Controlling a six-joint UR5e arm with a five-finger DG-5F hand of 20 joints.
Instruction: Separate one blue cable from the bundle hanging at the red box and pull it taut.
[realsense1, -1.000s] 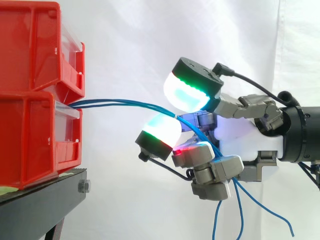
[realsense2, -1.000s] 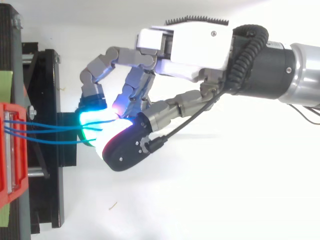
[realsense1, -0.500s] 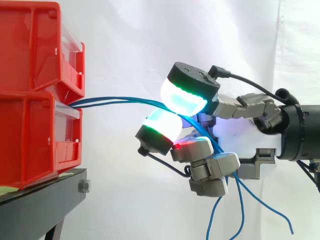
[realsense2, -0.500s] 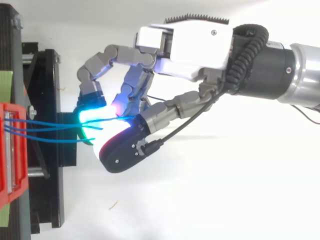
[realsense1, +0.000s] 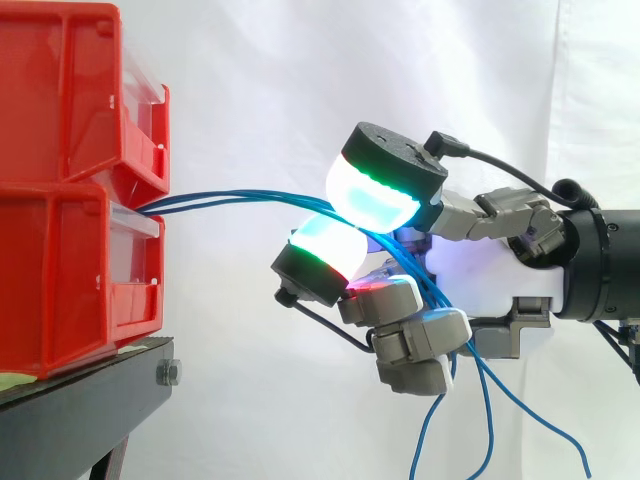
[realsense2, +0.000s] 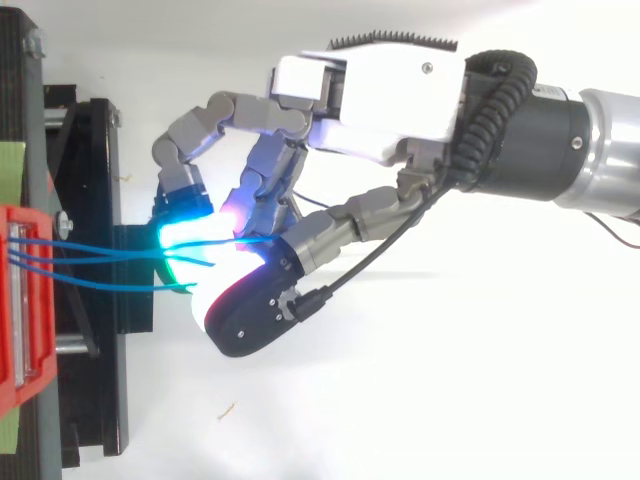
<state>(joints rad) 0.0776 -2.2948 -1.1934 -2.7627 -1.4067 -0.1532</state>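
Right of the red bins (realsense1: 70, 260), blue cables (realsense1: 222, 197) pinched between curled fingers (realsense1: 372, 198)

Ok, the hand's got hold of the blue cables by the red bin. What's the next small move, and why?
Probably ease the pinch and work one strand free before pulling. The hand is curled on the blue cables, and several strands, not one, run from the red bin in between its pads and hang loose below it.

Two bins (realsense1: 70, 280) sit stacked on a stand (realsense1: 90, 395) at 9 o'clock. Cables (realsense1: 230, 197) run from them toward 3 o'clock into the hand (realsense1: 480, 270).
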